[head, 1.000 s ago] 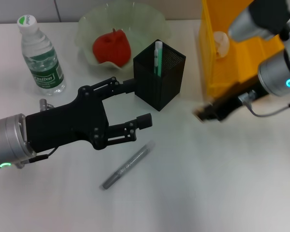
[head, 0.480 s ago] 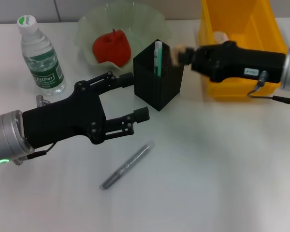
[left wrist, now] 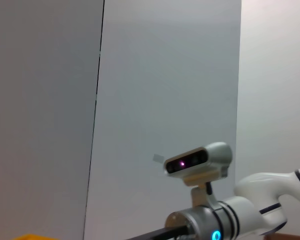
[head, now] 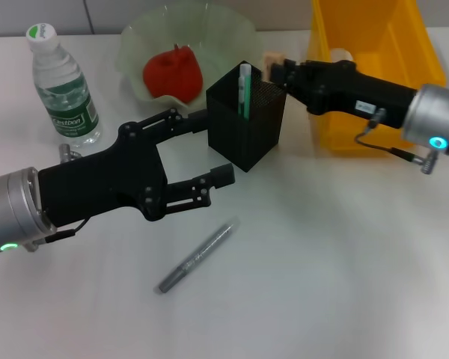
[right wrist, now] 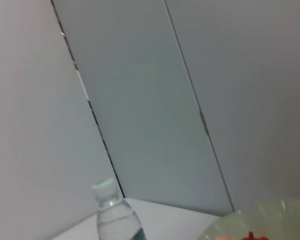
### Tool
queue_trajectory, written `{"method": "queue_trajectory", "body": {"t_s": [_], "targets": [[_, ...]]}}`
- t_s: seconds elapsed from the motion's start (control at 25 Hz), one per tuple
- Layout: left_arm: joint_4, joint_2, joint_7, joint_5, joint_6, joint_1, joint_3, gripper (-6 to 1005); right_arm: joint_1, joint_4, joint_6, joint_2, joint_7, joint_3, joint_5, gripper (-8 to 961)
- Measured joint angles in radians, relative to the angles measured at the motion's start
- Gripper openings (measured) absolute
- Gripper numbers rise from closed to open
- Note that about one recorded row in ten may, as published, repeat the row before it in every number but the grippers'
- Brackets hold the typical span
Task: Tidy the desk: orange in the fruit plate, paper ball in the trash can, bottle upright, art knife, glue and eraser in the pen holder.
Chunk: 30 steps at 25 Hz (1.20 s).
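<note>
The right end effector reaches in level over the black mesh pen holder, pinching a small pale eraser just beyond its rim, probably to drop it in. The left end effector hovers spread and empty above the white tabletop, near the slim grey art knife.

White desk, grey wall panels

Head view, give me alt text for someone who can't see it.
The right gripper holds a small pale eraser above the black mesh pen holder; the open left gripper hovers over the white desk near a grey art knife.
</note>
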Motion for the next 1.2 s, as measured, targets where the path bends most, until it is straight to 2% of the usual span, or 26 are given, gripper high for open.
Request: {"method": "queue_trajectory", "body": {"t_s": [0.2,0.28,0.48,0.96,1.2], "targets": [[0.000,0.001,0.000,0.000,0.000,-0.002,0.000,780,0.061,0.067,0.044,0.001,-0.051,-0.007,-0.003,191],[0.000,0.000,0.000,0.001,0.000,-0.002,0.000,779,0.080,0.079,0.064,0.002,-0.061,-0.042,-0.003,195],[0.000,0.000,0.001,0.001,0.000,-0.002,0.000,779,0.088,0.075,0.126,0.002,-0.062,-0.104,0.000,205],[0.000,0.001,0.001,0.001,0.000,-0.002,0.000,777,0.092,0.074,0.147,0.002,-0.059,-0.110,0.008,226],[0.002,0.001,0.001,0.001,0.004,0.000,0.000,776,0.075,0.072,0.111,0.002,-0.080,-0.105,0.049,238]]}}
